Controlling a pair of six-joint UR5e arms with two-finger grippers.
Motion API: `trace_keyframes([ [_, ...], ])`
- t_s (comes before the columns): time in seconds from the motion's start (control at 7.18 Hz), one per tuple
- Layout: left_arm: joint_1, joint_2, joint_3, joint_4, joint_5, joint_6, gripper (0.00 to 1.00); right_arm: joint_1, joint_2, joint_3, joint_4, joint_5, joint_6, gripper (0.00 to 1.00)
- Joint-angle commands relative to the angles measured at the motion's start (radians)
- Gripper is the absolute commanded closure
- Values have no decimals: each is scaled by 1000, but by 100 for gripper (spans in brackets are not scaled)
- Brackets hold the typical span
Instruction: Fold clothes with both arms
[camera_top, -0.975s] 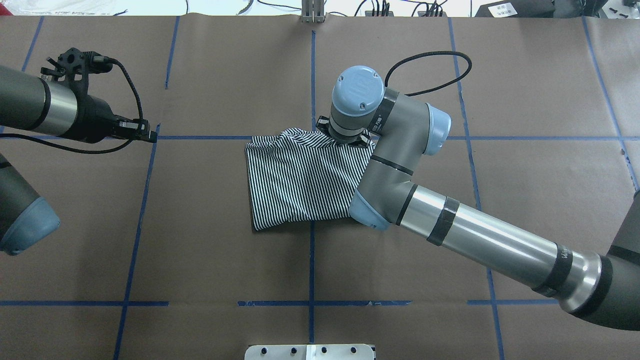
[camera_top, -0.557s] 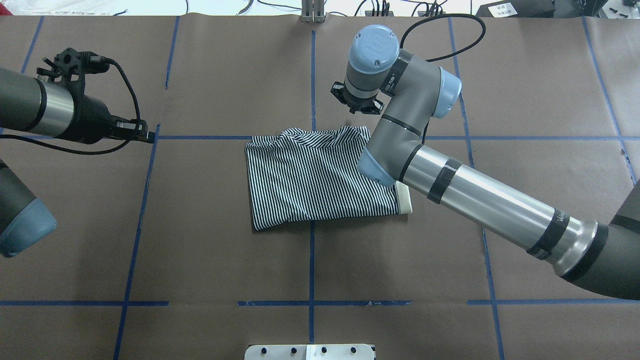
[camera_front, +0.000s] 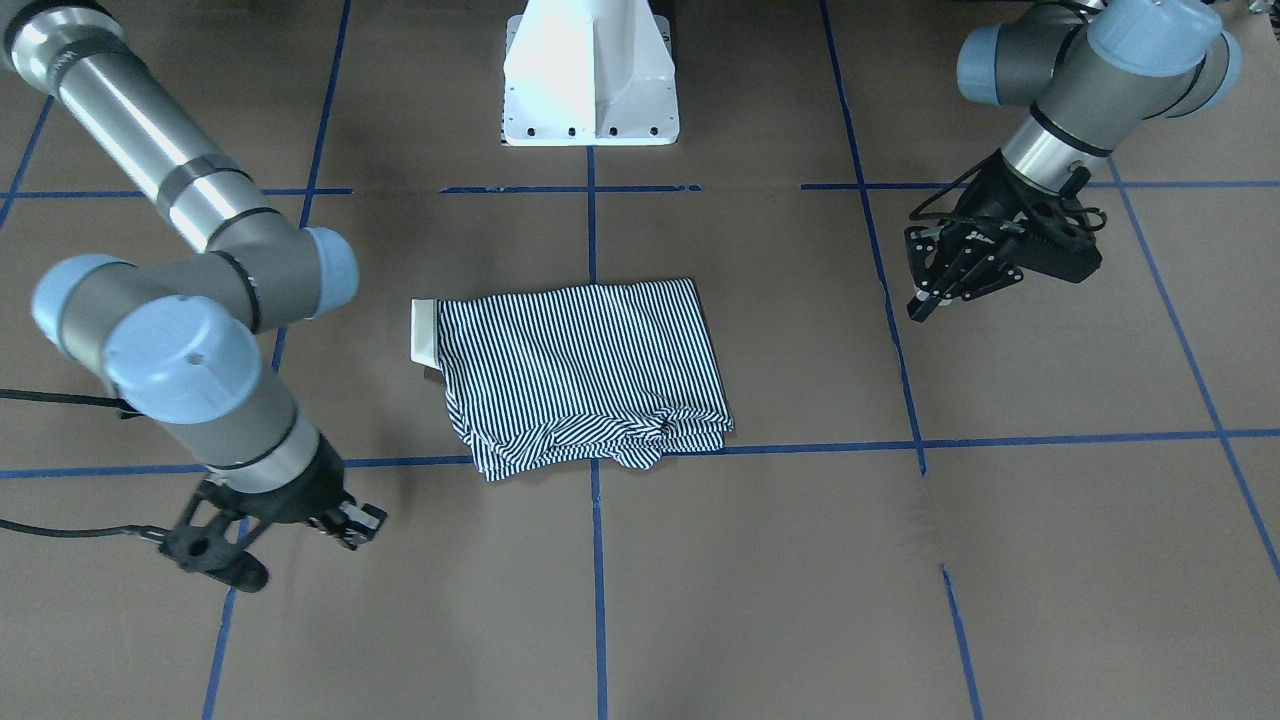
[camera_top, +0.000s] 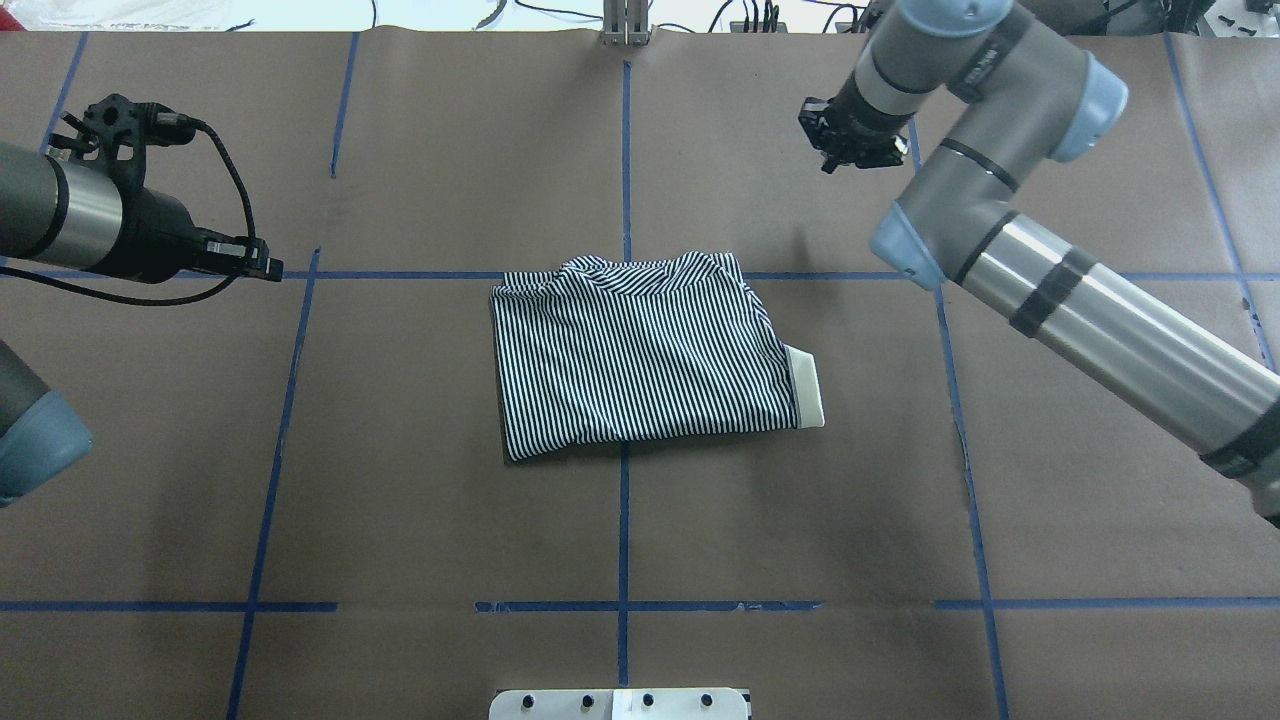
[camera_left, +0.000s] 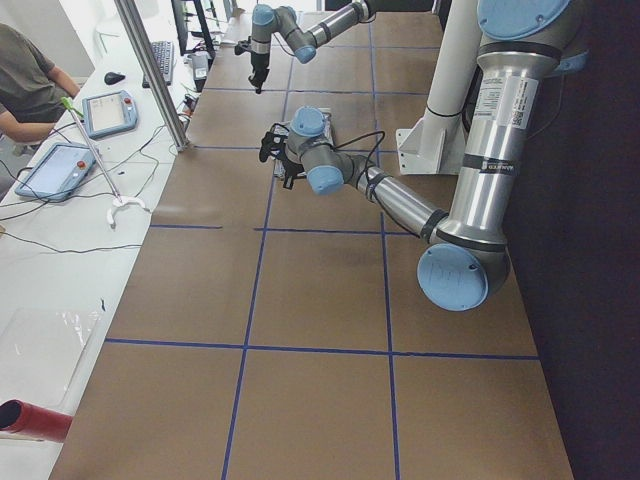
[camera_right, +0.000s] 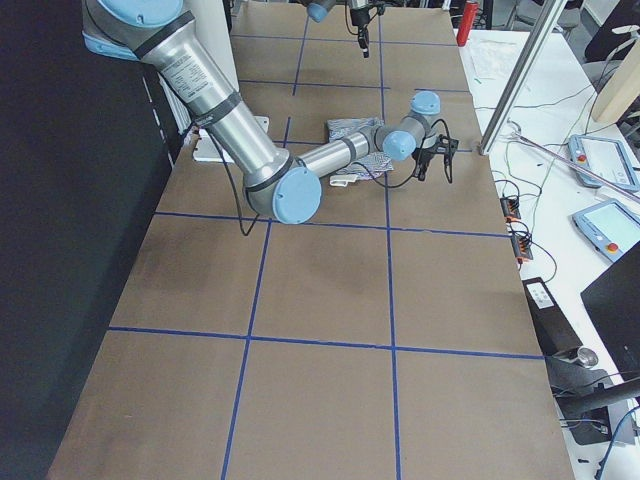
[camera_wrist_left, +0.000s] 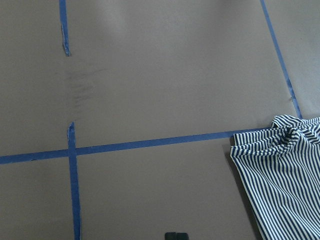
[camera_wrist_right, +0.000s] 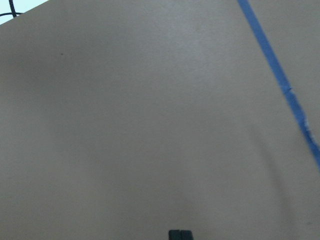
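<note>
Shirt (camera_top: 640, 350) shows whole overhead, only its rumpled corner (camera_wrist_left: 280, 165) from left wrist.

Navy-and-white striped shirt (camera_top: 640, 350), cream collar (camera_top: 806, 385)

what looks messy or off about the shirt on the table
The striped polo shirt is folded but not neatly: its far edge, away from the robot, is bunched and wrinkled, and the cream collar sticks out past the fold on the robot's right.

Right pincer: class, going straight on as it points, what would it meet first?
Likely bare brown table cover near a blue tape line; the right pincer points down, clear of the striped shirt.
</note>
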Motion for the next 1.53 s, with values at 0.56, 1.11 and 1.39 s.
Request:
trace_keyframes([
  [0.56, -369, 179, 55, 28, -201, 512, 1, 300, -594, 352, -27, 119, -694, 0],
  [1.11, -576, 202, 32, 634, -207, 972, 0, 467, -814, 394, -50, 228, -1069, 0],
  [1.39, -576, 350, -64, 637, -184, 979, 0, 454, -813, 402, -102, 230, -1103, 0],
])
